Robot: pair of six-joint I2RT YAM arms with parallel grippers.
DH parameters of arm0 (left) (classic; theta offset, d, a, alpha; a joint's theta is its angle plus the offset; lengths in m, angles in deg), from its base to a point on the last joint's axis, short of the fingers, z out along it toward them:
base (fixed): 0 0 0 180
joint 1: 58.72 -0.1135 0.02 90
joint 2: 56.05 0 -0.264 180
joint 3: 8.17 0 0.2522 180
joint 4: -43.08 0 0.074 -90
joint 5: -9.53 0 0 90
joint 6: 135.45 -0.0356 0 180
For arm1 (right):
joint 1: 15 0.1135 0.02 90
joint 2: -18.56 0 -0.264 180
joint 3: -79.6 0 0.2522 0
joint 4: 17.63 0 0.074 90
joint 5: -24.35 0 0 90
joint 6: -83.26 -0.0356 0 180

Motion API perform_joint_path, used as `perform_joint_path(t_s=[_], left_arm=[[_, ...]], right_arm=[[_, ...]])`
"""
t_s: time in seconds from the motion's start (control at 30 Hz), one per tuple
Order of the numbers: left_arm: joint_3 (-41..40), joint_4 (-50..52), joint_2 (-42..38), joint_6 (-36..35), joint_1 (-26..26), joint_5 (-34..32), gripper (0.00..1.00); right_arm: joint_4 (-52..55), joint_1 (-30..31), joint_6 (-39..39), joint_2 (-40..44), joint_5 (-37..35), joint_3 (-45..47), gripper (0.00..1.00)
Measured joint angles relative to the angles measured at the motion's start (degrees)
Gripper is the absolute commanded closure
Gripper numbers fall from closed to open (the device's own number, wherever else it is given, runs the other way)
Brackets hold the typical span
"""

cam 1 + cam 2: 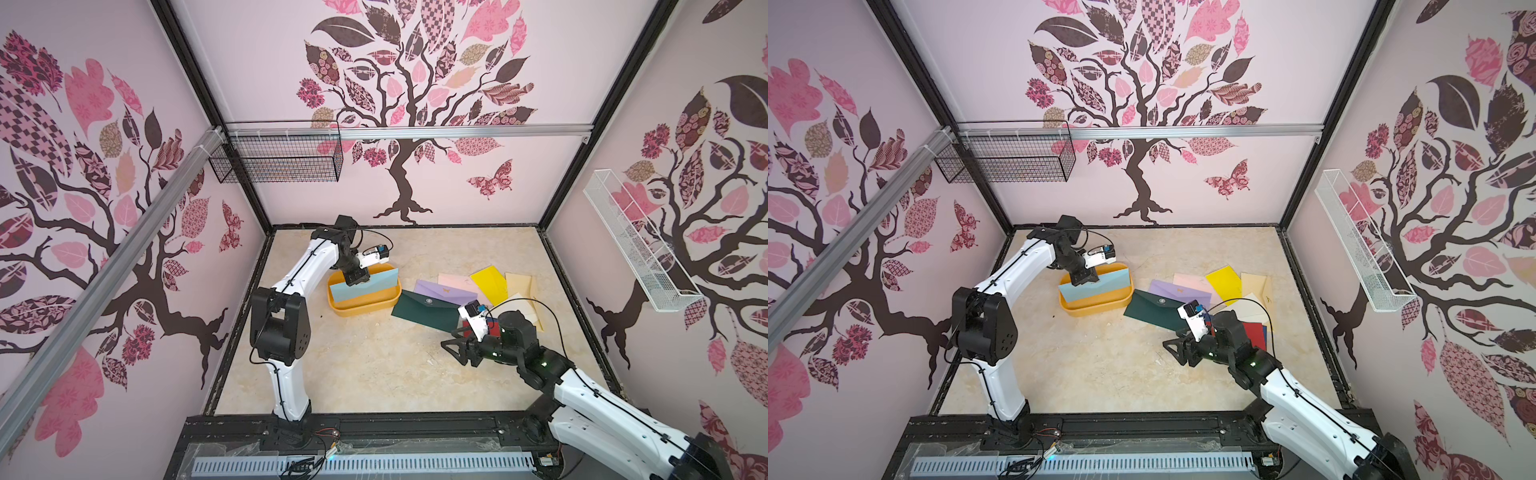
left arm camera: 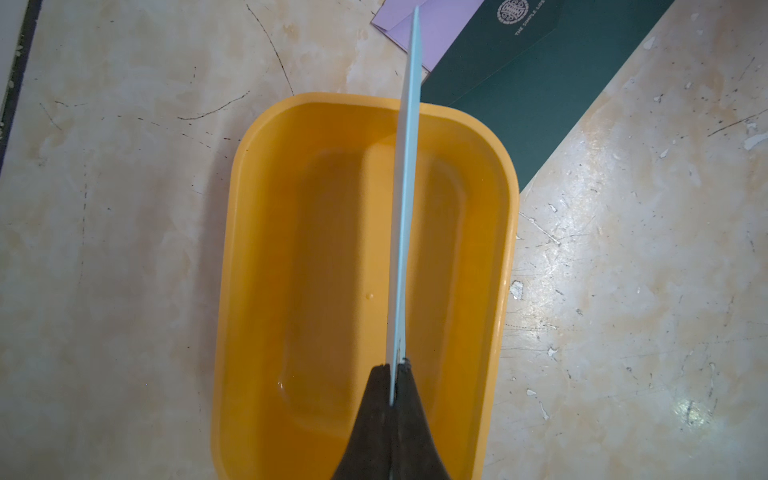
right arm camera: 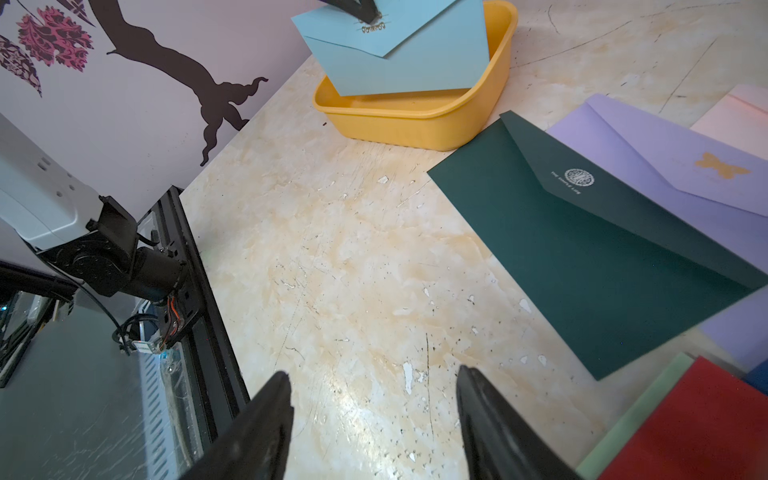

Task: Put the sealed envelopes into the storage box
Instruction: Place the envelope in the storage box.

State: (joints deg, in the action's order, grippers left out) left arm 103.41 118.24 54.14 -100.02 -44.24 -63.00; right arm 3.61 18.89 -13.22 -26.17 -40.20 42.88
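Marbled tabletop (image 1: 365,365), envelope (image 1: 370,286) edge-down in box (image 1: 365,309)

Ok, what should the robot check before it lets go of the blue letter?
1. Left tool shut on the light blue envelope: ok.
2. Envelope standing on edge, lower edge inside the storage box: ok.
3. Lower edge touching the box floor: cannot tell.
4. Room inside the box: ok.
5. Right tool open, away from the box: ok.
6. Dark green envelope in the box: not ok, lies outside it.
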Motion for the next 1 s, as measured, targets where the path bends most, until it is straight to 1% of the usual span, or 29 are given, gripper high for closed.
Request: perform_joint_path(t_s=[0.23,0.57,0.73,0.87,1.0], left_arm=[[0.59,0.50,3.91,-1.22,-0.37,1.14,1.00],[0.46,-1.16,4.20,-1.97,-1.75,2.64,1.00],[2.08,-0.81,5.55,-2.58,-1.86,2.82,1.00],[3.08,-0.87,6.43,-2.84,-2.08,3.02,0.88],[3.10,-1.07,6.69,-2.60,-2.12,2.84,0.79]], right_arm=[[-0.04,0.00,0.00,-0.44,-0.02,0.00,0.34],[-0.24,0.00,-0.02,-3.19,0.00,0.00,0.34],[-0.24,0.00,-0.02,-3.37,0.00,0.00,0.34],[-0.26,0.02,-0.02,-3.85,0.00,0.00,0.34],[-0.24,0.00,-0.02,-4.66,0.02,0.00,0.34]])
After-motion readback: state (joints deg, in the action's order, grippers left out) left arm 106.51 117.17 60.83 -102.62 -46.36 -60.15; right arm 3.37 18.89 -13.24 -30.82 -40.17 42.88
